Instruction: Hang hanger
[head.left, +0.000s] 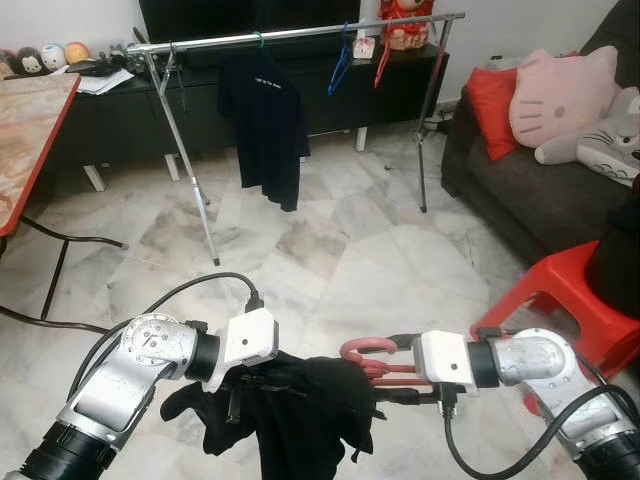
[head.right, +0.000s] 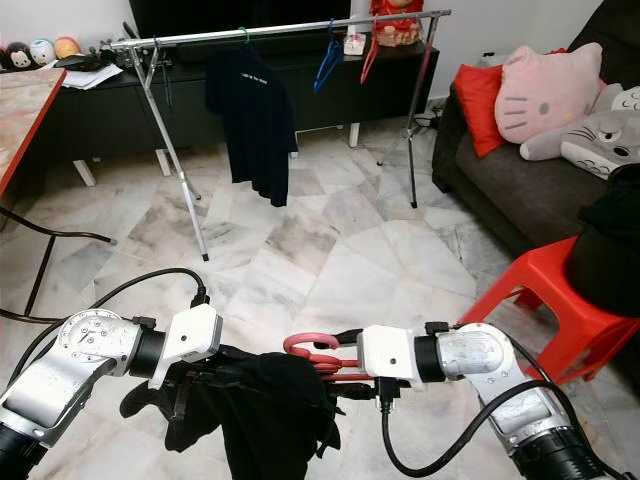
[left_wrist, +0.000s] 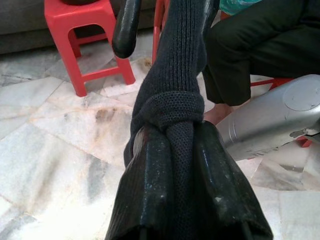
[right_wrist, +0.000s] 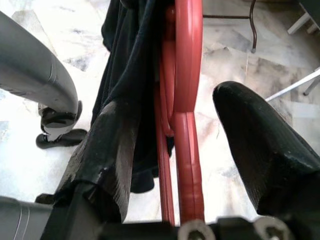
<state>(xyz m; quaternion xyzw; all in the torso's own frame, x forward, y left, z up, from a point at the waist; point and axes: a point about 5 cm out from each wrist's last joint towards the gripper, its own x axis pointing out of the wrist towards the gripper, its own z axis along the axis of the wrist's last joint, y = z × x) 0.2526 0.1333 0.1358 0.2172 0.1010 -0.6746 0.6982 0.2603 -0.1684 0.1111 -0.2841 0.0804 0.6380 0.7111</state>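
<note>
One hand bears the load low over the marble floor: the left hand (head.left: 232, 392) is clenched on the black garment (head.left: 300, 410), the right hand (head.left: 385, 378) is open around the red hanger (head.left: 366, 352). The clothes rail (head.left: 300, 33) stands well apart across the room, so carrying and hooking remain

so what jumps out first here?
The two silver arms up front: the left pincer is shut on a black garment, and the right pincer is open around the red hanger that carries it. Across the marble floor stands a metal rack with a black T-shirt hanging on it. A red stool stands on the right.
</note>
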